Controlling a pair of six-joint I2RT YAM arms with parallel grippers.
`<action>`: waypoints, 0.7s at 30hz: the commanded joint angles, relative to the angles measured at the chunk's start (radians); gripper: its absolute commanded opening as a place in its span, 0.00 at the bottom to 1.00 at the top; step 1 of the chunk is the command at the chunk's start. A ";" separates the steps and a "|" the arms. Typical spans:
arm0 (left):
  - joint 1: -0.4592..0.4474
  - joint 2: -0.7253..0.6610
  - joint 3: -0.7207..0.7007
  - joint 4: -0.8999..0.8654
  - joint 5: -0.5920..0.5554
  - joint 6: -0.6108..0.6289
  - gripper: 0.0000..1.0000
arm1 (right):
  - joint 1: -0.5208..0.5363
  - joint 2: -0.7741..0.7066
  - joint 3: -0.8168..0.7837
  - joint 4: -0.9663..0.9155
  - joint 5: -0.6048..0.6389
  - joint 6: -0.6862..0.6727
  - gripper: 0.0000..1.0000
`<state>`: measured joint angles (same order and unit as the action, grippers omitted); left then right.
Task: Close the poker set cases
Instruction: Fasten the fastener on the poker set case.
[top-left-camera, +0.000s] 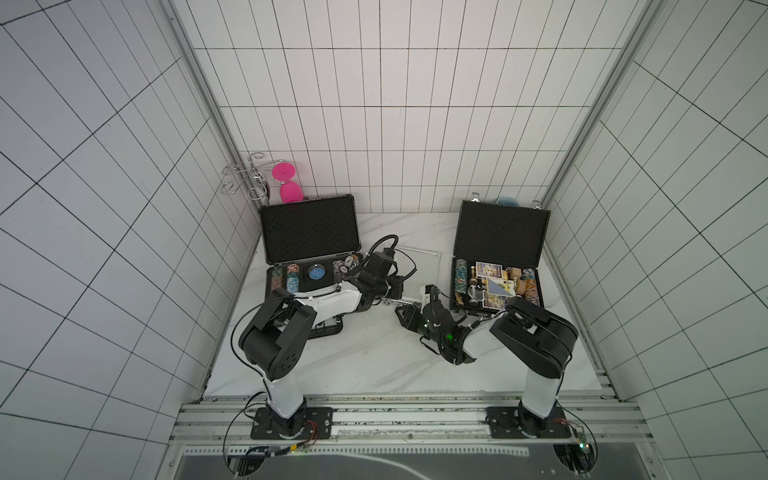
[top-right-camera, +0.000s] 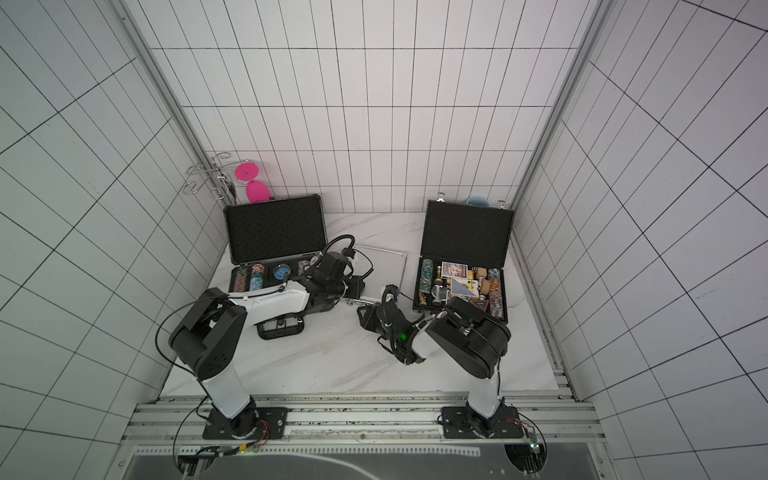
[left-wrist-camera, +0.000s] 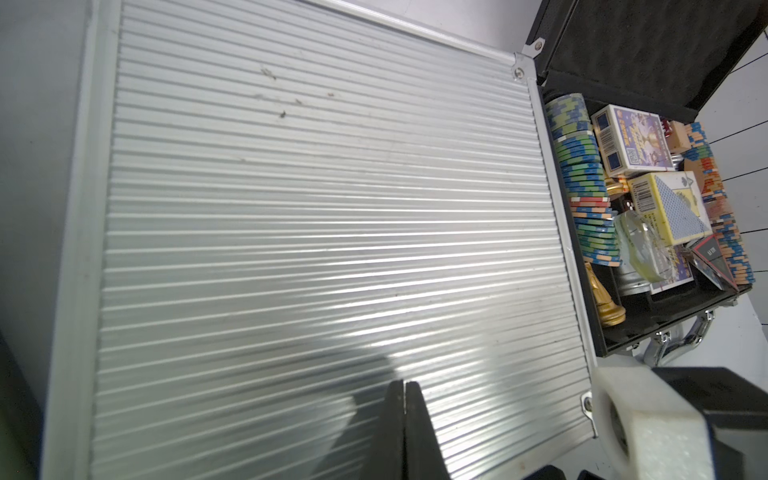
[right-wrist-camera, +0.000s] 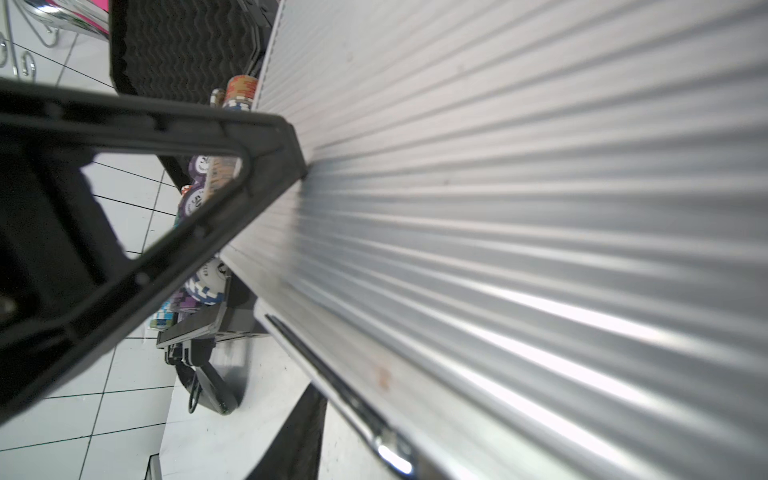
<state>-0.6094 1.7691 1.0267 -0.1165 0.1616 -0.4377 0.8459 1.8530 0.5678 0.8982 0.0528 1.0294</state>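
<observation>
Marble top (top-left-camera: 353, 353), silver case (top-left-camera: 417, 270) seemingly shut, dark cases (top-left-camera: 311, 228) (top-left-camera: 498, 232) open, chips (top-left-camera: 293, 276) inside

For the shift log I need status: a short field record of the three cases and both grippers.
silver case: middle, lid down
dark grey case: lid up, chips showing
black case: lid up, card boxes inside
left gripper: shut, over the silver case
right gripper: one finger against the silver case; grip unclear
cases open: two
</observation>
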 joint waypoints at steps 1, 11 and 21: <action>-0.008 0.094 -0.076 -0.322 0.003 -0.005 0.00 | -0.008 -0.028 0.081 -0.178 0.108 -0.027 0.40; -0.012 0.094 -0.076 -0.325 0.006 -0.003 0.00 | -0.009 0.027 0.152 -0.257 0.123 -0.075 0.41; -0.008 0.093 -0.079 -0.324 0.006 -0.002 0.00 | -0.025 0.044 0.034 0.087 0.022 -0.030 0.41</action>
<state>-0.6094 1.7721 1.0321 -0.1192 0.1616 -0.4377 0.8543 1.8912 0.6502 0.8616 0.0467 0.9802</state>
